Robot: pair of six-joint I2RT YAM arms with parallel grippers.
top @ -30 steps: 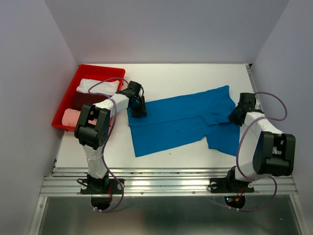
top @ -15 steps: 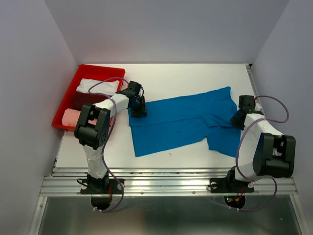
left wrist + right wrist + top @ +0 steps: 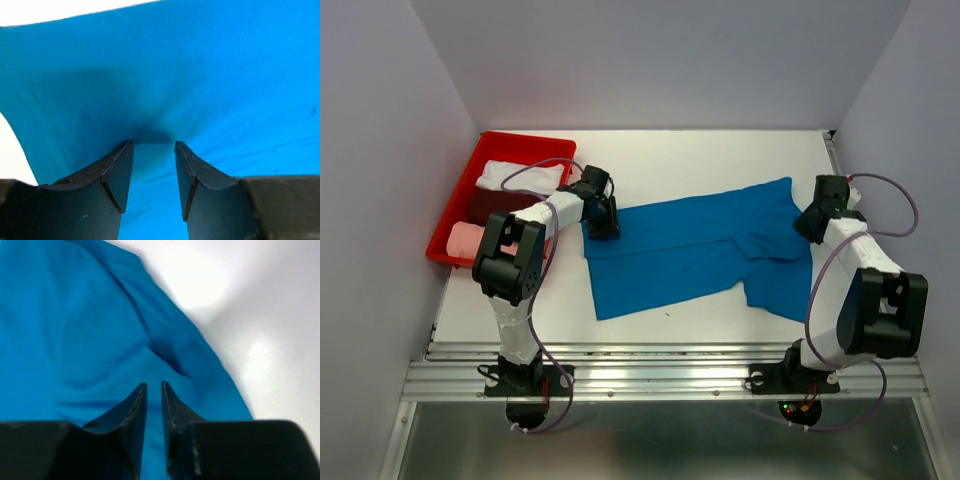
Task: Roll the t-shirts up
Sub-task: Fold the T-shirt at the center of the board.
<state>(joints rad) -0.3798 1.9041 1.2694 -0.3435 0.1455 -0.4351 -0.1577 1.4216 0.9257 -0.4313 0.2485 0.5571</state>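
Top external: bright blue cloth t-shirt [image 3: 690, 250] stretches lengthwise from half-open left hand [image 3: 603, 229] pressing its edge to barely parted, empty right hand [image 3: 807, 227].

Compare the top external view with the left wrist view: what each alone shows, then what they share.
Only the top view shows the red tray holding the white t-shirt, the maroon t-shirt and the pink t-shirt, and the right arm. Only the left wrist view shows the hem stitching and the jaws standing apart, tips at the cloth. Both show the blue t-shirt and the left gripper.
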